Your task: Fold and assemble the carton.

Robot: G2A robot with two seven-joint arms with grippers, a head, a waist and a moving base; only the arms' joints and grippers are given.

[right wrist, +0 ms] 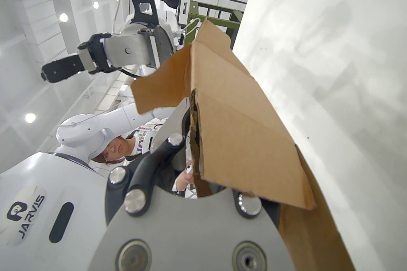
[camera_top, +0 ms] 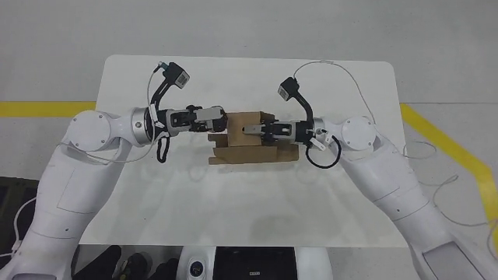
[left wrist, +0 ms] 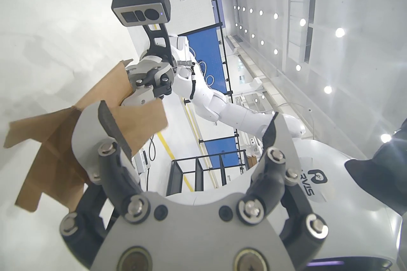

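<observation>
Carton, part-folded, held above bench: 1 item, 2 grippers at it

Carton (camera_top: 253,144): 1, brown corrugated, flaps loose, held above the middle of the white bench (camera_top: 233,210) between the two arms. Left gripper (left wrist: 190,131): 1, at one end of the carton, fingers (left wrist: 109,123) spread wide, one pad against an end flap, the other clear of the cardboard. Right gripper (camera_top: 255,130): 1, lying over the carton's top from the opposite end; its fingers are shut on a panel

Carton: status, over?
Left hand open beside a loose flap of the brown cardboard carton. Right hand at carton's top, grip shut. Carton held above white table, flaps unfolded.
</observation>
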